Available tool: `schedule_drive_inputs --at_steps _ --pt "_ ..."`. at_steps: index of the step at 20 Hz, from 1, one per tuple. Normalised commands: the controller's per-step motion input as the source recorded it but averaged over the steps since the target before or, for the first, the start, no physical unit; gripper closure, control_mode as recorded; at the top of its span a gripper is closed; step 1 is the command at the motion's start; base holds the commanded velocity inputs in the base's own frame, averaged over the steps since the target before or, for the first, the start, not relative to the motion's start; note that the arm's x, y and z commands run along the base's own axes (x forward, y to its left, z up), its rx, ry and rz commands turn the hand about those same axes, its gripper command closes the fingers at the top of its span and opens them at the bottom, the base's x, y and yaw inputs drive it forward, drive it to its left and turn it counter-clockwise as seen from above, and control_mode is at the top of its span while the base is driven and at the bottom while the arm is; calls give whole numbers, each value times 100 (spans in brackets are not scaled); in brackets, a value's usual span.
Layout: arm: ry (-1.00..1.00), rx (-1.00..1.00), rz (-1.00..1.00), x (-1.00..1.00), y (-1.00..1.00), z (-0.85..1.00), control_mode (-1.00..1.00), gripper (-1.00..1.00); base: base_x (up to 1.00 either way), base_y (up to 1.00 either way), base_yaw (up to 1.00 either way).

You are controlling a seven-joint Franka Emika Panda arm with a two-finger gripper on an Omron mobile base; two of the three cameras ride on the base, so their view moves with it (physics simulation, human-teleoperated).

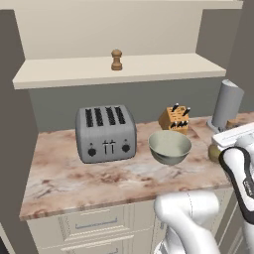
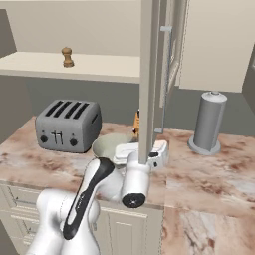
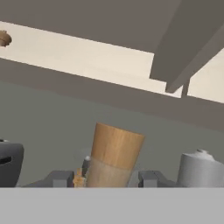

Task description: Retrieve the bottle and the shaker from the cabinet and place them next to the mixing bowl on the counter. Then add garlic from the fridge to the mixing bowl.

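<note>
Step in hand: setting bottle (image 3: 115,152) down by bowl (image 1: 169,146), 1st of the two cabinet items. Gripper (image 3: 106,178) clamped on bottle's brown stopper/neck, fingers (image 3: 61,178) either side, seen in hand view. Olive body showed low at right of bowl in left base view, just beside it, over counter (image 1: 74,178). Couldn't tell if base touched counter yet. Shaker (image 1: 116,59) upright on cabinet (image 1: 59,74) shelf, untouched, well above toaster (image 1: 105,133). Cabinet door (image 2: 152,74) stood open, close to arm in right base view. Next, as judged: lower till bottle sits flat, part jaws, lift straight up w/o tipping it, avoid door edge, then reach for shaker. Garlic/fridge step not begun.
</note>
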Motion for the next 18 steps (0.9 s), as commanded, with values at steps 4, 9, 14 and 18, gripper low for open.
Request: schedule_drive_inputs --at_steps 4,9,14,18 --pt "12 0 28 25 0 -3 -100 100 0 0 0" --pt "11 0 21 29 0 0 -100 100 0 0 0" --pt "12 0 20 20 2 0 -100 100 0 0 0" --pt "1 0 15 8 18 -2 -100 100 0 0 0"
